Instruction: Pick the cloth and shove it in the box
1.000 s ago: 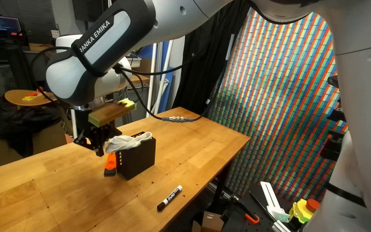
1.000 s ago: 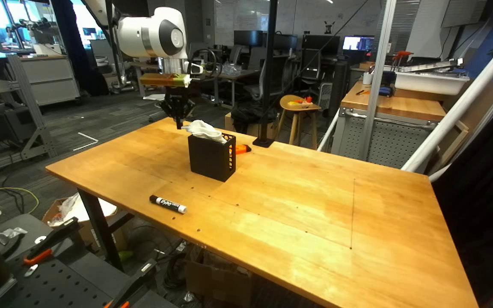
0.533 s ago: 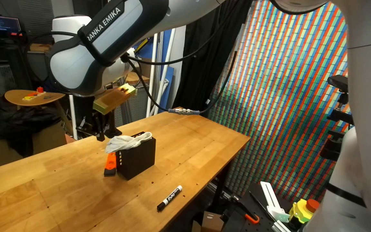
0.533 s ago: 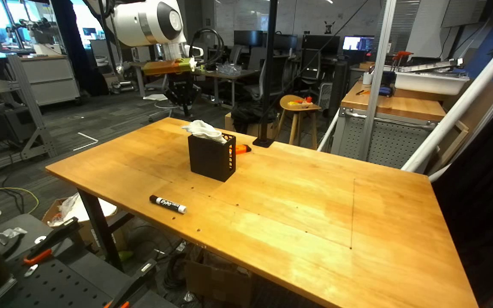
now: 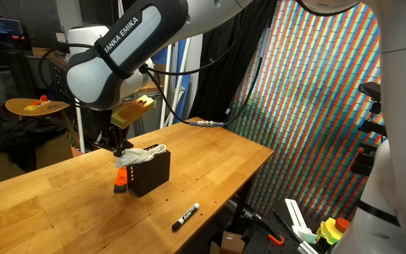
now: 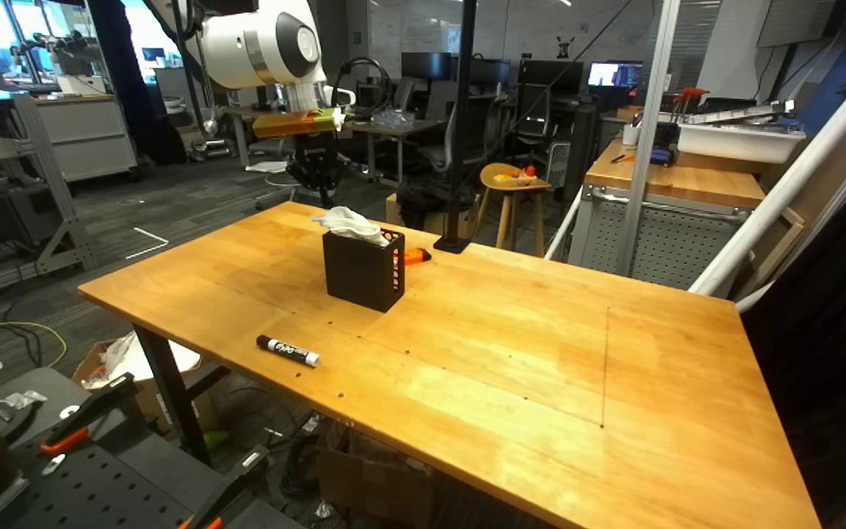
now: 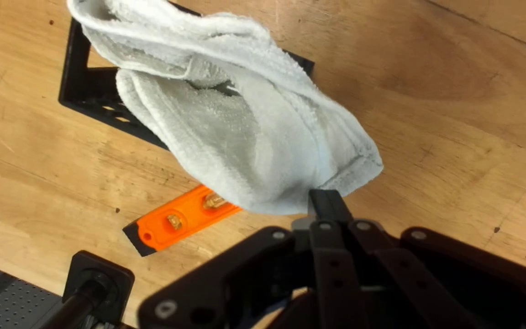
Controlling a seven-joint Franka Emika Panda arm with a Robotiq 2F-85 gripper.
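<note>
The white cloth (image 5: 141, 155) lies bunched across the top of the black box (image 5: 150, 176), partly in its opening, with one end hanging over the side. In an exterior view the cloth (image 6: 349, 222) rises above the upright box (image 6: 360, 272). In the wrist view the cloth (image 7: 263, 119) covers most of the box opening (image 7: 94, 87). My gripper (image 7: 329, 194) is shut with its fingertips together and nothing visible between them. It is over the cloth's overhanging end; whether it touches is unclear. The gripper also shows in both exterior views (image 5: 117, 154) (image 6: 327, 203).
An orange level (image 5: 121, 180) lies against the box's side and under the cloth's end in the wrist view (image 7: 158, 227). A black marker (image 5: 185, 217) lies near the table edge. A black post with a base plate (image 6: 452, 244) stands at the table's edge near the level.
My gripper first rose from beside the cloth's end, then moved toward the box and slightly down. The cloth, box, level and marker have not moved.
</note>
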